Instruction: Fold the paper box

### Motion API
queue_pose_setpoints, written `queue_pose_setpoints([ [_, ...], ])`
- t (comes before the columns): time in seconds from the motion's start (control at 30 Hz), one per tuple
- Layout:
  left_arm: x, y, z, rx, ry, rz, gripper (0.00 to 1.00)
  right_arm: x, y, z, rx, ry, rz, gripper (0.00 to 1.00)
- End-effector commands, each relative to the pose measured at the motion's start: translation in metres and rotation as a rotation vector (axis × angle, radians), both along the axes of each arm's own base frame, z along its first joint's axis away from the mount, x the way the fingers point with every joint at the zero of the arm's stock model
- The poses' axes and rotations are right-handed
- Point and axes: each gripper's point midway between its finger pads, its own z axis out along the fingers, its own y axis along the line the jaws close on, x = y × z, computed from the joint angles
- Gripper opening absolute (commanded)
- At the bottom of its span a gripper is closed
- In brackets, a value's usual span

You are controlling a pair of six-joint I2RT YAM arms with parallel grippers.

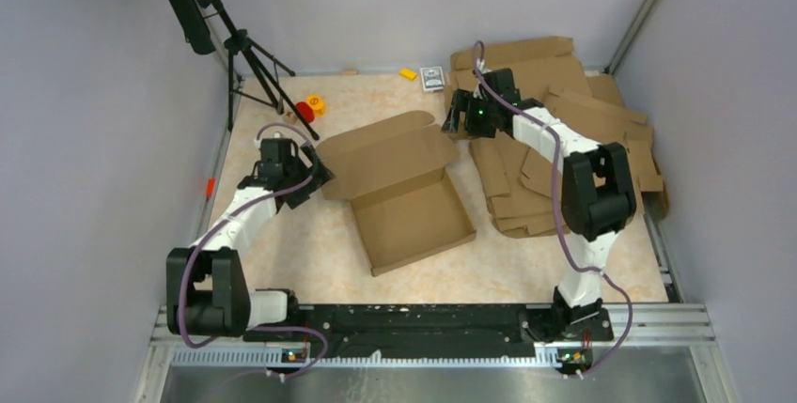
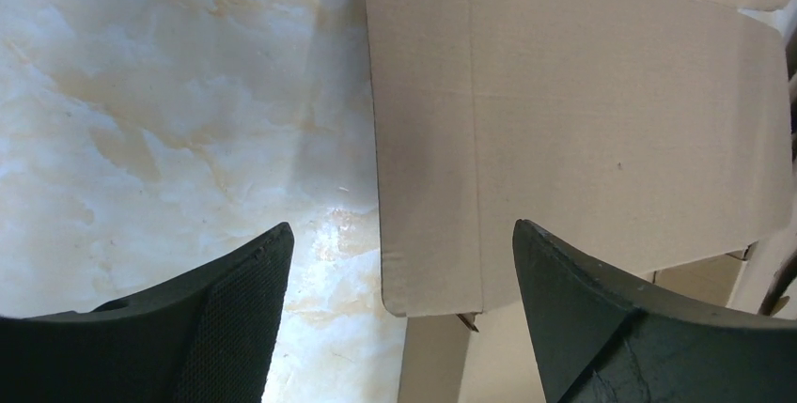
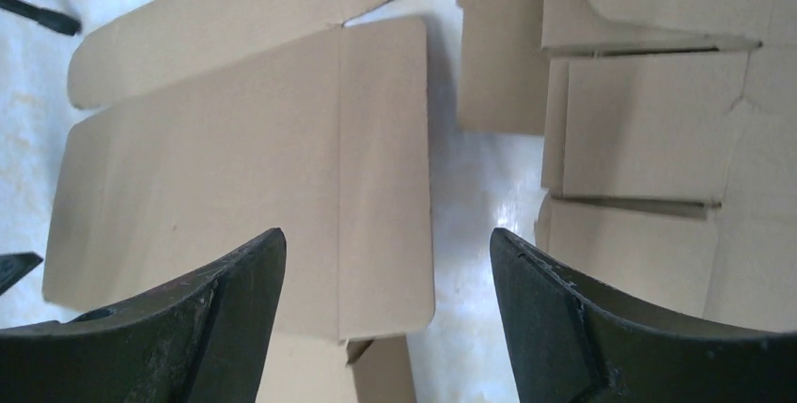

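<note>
Left hand (image 2: 402, 226) spread wide, paper box (image 2: 611, 121) cropped

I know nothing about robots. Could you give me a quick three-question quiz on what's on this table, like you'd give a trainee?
1. True or false: the left gripper is clamped on the paper box.
2. Where does the pile of spare cardboard blanks lie?
A) beside the right arm
B) beside the left arm
C) under the paper box
3. Fill in: the black tripod stands at the far ____ corner of the table (left or right).

Key: 1 false, it is open and holds nothing; 2 A; 3 left.
</note>
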Motion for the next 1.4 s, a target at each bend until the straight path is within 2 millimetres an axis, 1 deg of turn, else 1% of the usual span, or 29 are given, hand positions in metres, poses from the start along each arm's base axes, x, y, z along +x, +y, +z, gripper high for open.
queue_pose_setpoints([
  [0.0,0.023,-0.001,0.016,-0.030,-0.065,0.015,0.86,0.029,0.001,-0.004,0.015,0.000,-0.042,0.79],
  [0.13,0.028,-0.001,0.003,-0.034,-0.028,0.018,0.84,0.037,0.011,-0.020,0.038,0.031,-0.006,0.78],
  [0.2,0.035,-0.007,-0.002,-0.051,-0.010,-0.009,0.78,0.038,0.019,-0.028,0.063,0.052,0.027,0.74],
  [0.23,0.038,-0.010,0.000,-0.061,-0.016,-0.025,0.75,0.038,0.022,-0.031,0.075,0.060,0.041,0.72],
  [0.27,0.041,-0.013,-0.004,-0.073,-0.006,-0.038,0.70,0.037,0.026,-0.034,0.089,0.068,0.055,0.70],
  [0.37,0.050,-0.018,-0.003,-0.086,-0.013,-0.072,0.55,0.036,0.036,-0.035,0.136,0.078,0.093,0.61],
  [0.43,0.055,-0.022,-0.001,-0.095,-0.025,-0.098,0.46,0.036,0.041,-0.031,0.167,0.072,0.112,0.54],
  [0.47,0.058,-0.025,0.000,-0.102,-0.030,-0.117,0.37,0.035,0.043,-0.026,0.184,0.062,0.116,0.49],
  [0.57,0.064,-0.033,0.006,-0.115,-0.041,-0.161,0.19,0.032,0.048,-0.016,0.217,0.042,0.132,0.38],
  [0.6,0.065,-0.035,0.008,-0.111,-0.047,-0.173,0.17,0.031,0.049,-0.013,0.211,0.036,0.138,0.36],
  [0.67,0.068,-0.038,0.011,-0.081,-0.055,-0.188,0.11,0.029,0.050,-0.010,0.179,0.023,0.147,0.35],
  [0.77,0.069,-0.045,0.016,-0.015,-0.059,-0.226,0.08,0.026,0.051,-0.007,0.103,-0.001,0.157,0.31],
  [0.97,0.070,-0.066,0.026,0.175,-0.052,-0.290,0.08,0.015,0.053,-0.001,-0.083,-0.075,0.157,0.30],
  [1.03,0.070,-0.069,0.027,0.222,-0.046,-0.290,0.07,0.011,0.051,-0.002,-0.141,-0.095,0.147,0.30],
  [1.13,0.068,-0.069,0.024,0.235,-0.030,-0.294,0.07,0.006,0.050,-0.004,-0.180,-0.100,0.147,0.24],
  [1.2,0.067,-0.071,0.023,0.236,-0.019,-0.302,0.05,0.003,0.050,-0.003,-0.195,-0.105,0.151,0.18],
  [1.27,0.066,-0.073,0.024,0.254,-0.015,-0.314,0.02,0.002,0.048,0.001,-0.225,-0.127,0.145,0.17],
  [1.37,0.066,-0.076,0.035,0.305,-0.037,-0.326,0.01,-0.001,0.050,0.016,-0.250,-0.190,0.133,0.18],
])
